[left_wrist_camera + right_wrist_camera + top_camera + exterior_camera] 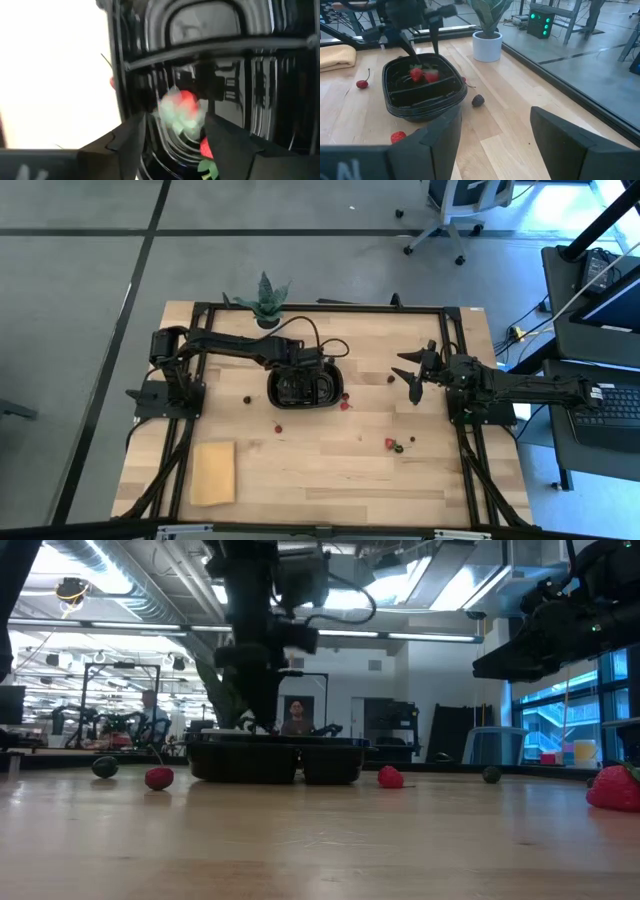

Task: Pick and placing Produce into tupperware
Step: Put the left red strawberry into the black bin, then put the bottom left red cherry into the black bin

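Observation:
The black two-compartment tray (303, 387) sits near the table's middle. My left gripper (297, 375) hangs over it, open, fingers pointing down into one compartment. In the right wrist view two strawberries (416, 74) (431, 76) lie in that compartment, right under the left gripper (426, 57). In the left wrist view one strawberry (182, 107) shows blurred between the spread fingers, and another (207, 150) lies beside it. Loose produce lies on the table: red pieces (345, 405) (279, 429) (390, 443) and dark ones (247, 400) (392, 378). My right gripper (408, 377) waits open, to the tray's right.
A flat tan block (213, 472) lies near the table's near left corner. A potted plant (265, 300) stands at the far edge behind the tray. A cherry (362, 84), a strawberry (398, 136) and a blackberry (478, 100) lie around the tray. Bare wood spreads along the near edge.

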You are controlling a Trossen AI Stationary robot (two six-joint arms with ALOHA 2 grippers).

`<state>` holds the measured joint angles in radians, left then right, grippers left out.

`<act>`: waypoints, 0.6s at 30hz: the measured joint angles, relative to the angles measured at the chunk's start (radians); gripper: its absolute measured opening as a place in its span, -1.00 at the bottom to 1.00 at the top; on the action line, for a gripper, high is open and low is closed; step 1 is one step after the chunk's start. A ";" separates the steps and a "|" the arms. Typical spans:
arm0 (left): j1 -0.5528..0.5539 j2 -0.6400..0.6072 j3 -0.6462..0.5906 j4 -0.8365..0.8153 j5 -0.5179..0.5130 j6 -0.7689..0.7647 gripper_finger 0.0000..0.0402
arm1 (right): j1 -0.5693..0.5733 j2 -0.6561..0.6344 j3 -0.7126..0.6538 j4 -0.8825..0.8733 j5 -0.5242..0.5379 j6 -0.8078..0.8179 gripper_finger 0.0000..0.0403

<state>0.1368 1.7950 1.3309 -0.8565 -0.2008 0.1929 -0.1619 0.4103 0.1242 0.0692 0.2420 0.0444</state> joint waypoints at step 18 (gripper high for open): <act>-0.017 -0.057 0.259 -0.392 0.074 -0.149 0.27 | 0.000 0.000 0.000 0.000 0.000 0.004 0.18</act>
<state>0.1198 1.7381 1.5903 -1.2481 -0.1272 0.0438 -0.1619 0.4103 0.1242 0.0692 0.2417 0.0482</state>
